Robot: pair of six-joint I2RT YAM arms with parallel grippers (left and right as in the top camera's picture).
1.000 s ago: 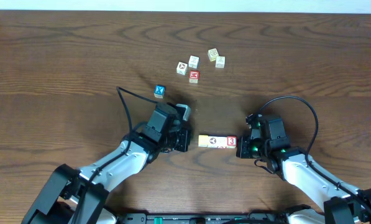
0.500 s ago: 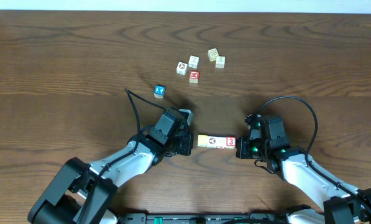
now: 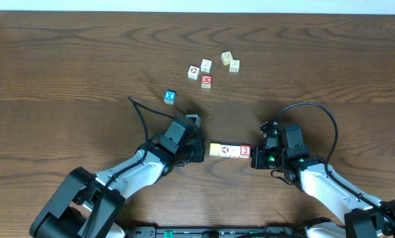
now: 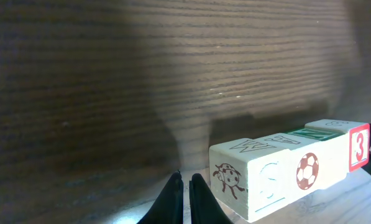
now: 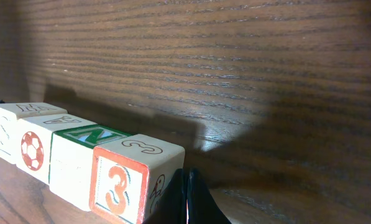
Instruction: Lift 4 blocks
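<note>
Four blocks (image 3: 230, 151) lie end to end in a row on the wooden table between my two grippers. The left wrist view shows the ladybug-faced end block (image 4: 238, 180), a football block (image 4: 306, 168), the green "N" block (image 4: 316, 132) and the red "3" block (image 4: 358, 146). My left gripper (image 4: 185, 182) is shut and empty, its tips just left of the ladybug face (image 3: 202, 151). My right gripper (image 5: 186, 177) is shut and empty too, its tips against the end face of the "3" block (image 5: 120, 183), at the row's right end (image 3: 253, 156).
A blue cube (image 3: 169, 97) sits behind the left arm. Farther back lies a loose cluster: a red cube (image 3: 206, 81) and several pale cubes (image 3: 206, 65). The right arm's black cable (image 3: 316, 112) loops above the table.
My left gripper has moved down slightly at the left end of the row, and its cable has swung. The right gripper and the blocks stay as they were.
</note>
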